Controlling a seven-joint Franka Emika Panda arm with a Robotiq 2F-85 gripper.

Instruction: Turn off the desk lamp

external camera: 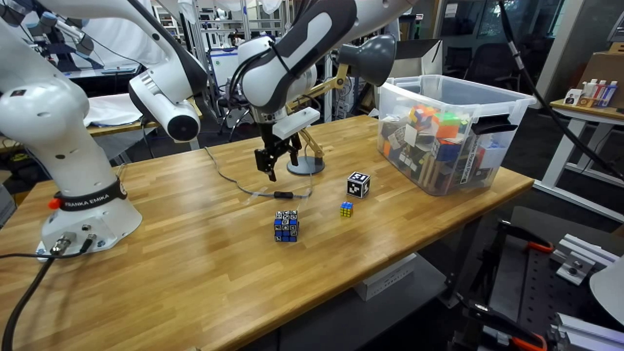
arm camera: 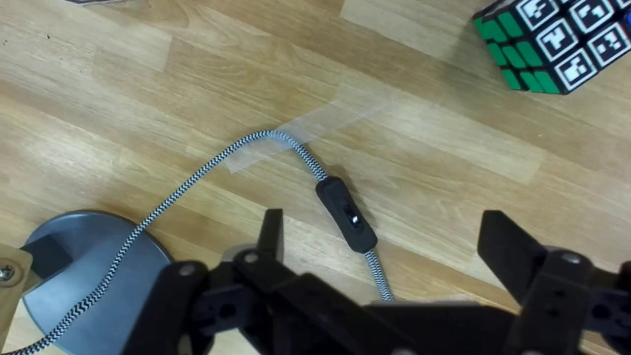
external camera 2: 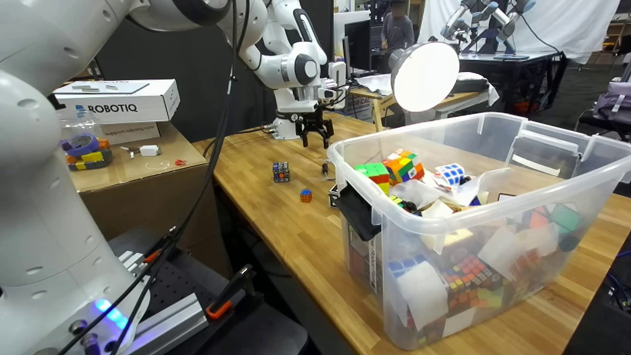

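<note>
The desk lamp point(external camera: 342, 75) stands lit on the counter point(external camera: 195, 273), its shade point(external camera 2: 425, 76) glowing white in an exterior view. The tool point(external camera: 283, 170) hangs above the wood, its fingers point(arm camera: 505, 246) spread well apart; in an exterior view we find the lamp's round base point(external camera: 300, 167) just beside it, at three o'clock. Below the tool, and apart from it, lies the braided cord point(arm camera: 185, 185); in the wrist view the black inline switch point(arm camera: 346, 215) shows between the fingers, with the base toward nine o'clock.

For room, we have plain wood from seven to eight o'clock of the tool in an exterior view, while the counter's near edge lies well off at five. The marker-faced Rubik's cube point(external camera: 286, 226) stands near at six, the tiny Rubik's cube point(external camera: 346, 209) at four, the clear plastic bin point(external camera: 502, 107) toward three.

In an exterior view we lose the base behind that bin. The wrist view's lower edge crops the base, and the tool covers some cord. We cannot make out the switch's setting.
</note>
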